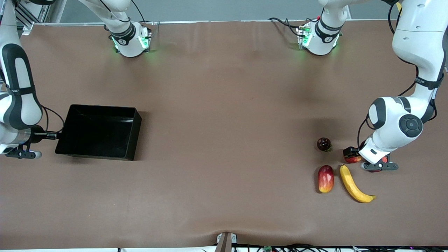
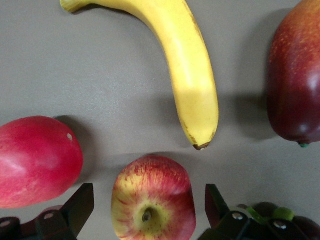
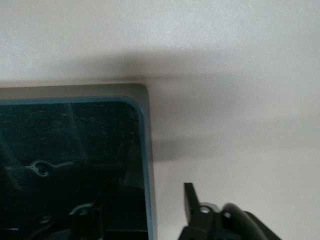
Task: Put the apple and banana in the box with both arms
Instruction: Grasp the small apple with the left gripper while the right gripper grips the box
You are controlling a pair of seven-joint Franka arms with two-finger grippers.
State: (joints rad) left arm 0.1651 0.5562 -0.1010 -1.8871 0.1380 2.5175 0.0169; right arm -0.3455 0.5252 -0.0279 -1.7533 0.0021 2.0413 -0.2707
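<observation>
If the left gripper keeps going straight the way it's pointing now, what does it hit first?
Most likely the apple: the left gripper points down at the table, its open fingers on either side of the apple, not visibly touching it. How far above the table the fingers are is unclear.

No legible text or labels.

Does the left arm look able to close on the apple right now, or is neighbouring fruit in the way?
Probably yes. The left gripper straddles the apple, an open finger on each side. The red fruit sits close to one finger, but no fruit lies between fingers and apple.
</observation>
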